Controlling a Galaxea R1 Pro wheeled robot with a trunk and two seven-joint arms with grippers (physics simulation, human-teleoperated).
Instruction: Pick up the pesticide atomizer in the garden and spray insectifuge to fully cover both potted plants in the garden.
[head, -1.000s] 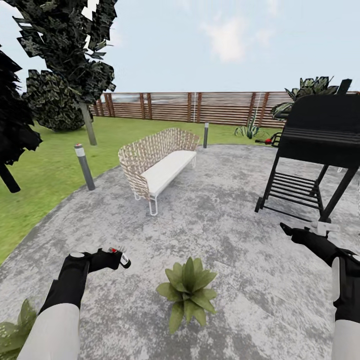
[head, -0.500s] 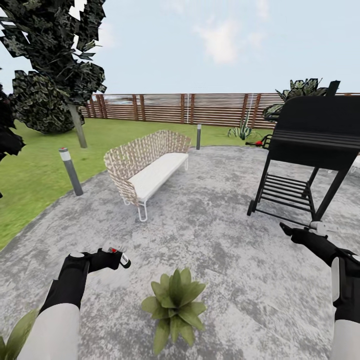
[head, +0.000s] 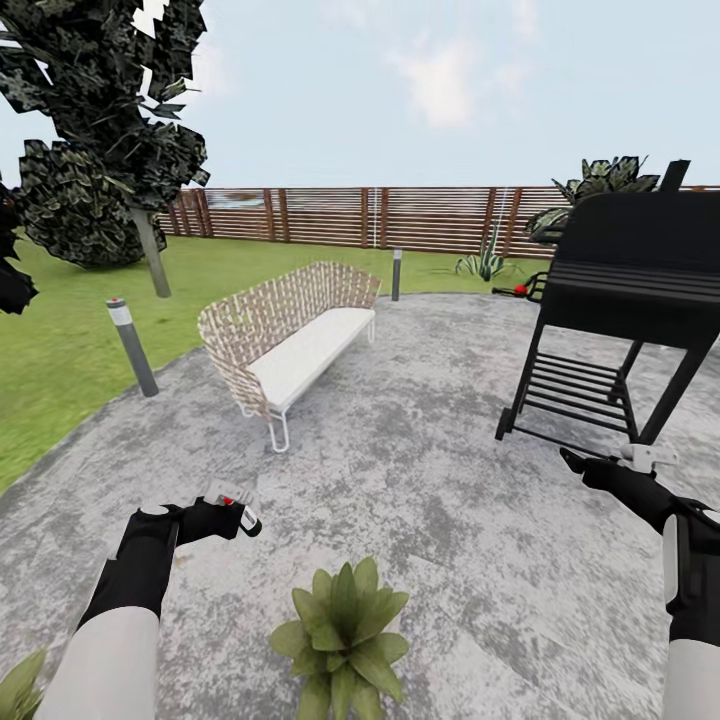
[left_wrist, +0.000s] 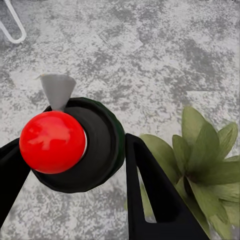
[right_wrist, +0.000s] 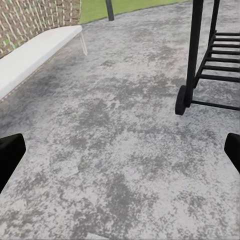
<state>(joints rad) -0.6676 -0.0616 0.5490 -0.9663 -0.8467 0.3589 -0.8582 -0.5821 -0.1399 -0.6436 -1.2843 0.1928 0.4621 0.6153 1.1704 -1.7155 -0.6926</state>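
Head view had the left gripper (head: 240, 512) clamped on the small slim pesticide atomizer (head: 236, 506), red-tipped with a pale nozzle, held over mottled grey concrete paving (head: 430, 470). So pickup looked done; spraying seemingly not begun, no mist or coating visible on any leaves. The low rosette potted plant (head: 340, 635) with broad pointed green leaves sat on the paving just ahead of the robot, between the arms, near the left gripper but apart from it. A second leafy clump (head: 18, 680) peeked in at the lower left corner, probably the other plant, hard to tell. Both plants judged still to cover. In the left wrist view the two black fingers (left_wrist: 150, 190) closed around the atomizer's dark round body (left_wrist: 100, 150), glossy red ball on top, grey cone nozzle beside it, matte leaves alongside. The right gripper (head: 590, 468) held nothing, jaws apart, black fingertips (right_wrist: 10, 152) wide at the right wrist view's edges over bare paving. Background: woven wicker bench with white seat cushion (head: 285, 335), black metal barbecue grill on slatted frame (head: 620, 310), brown slatted wooden fence (head: 380, 215), grass.
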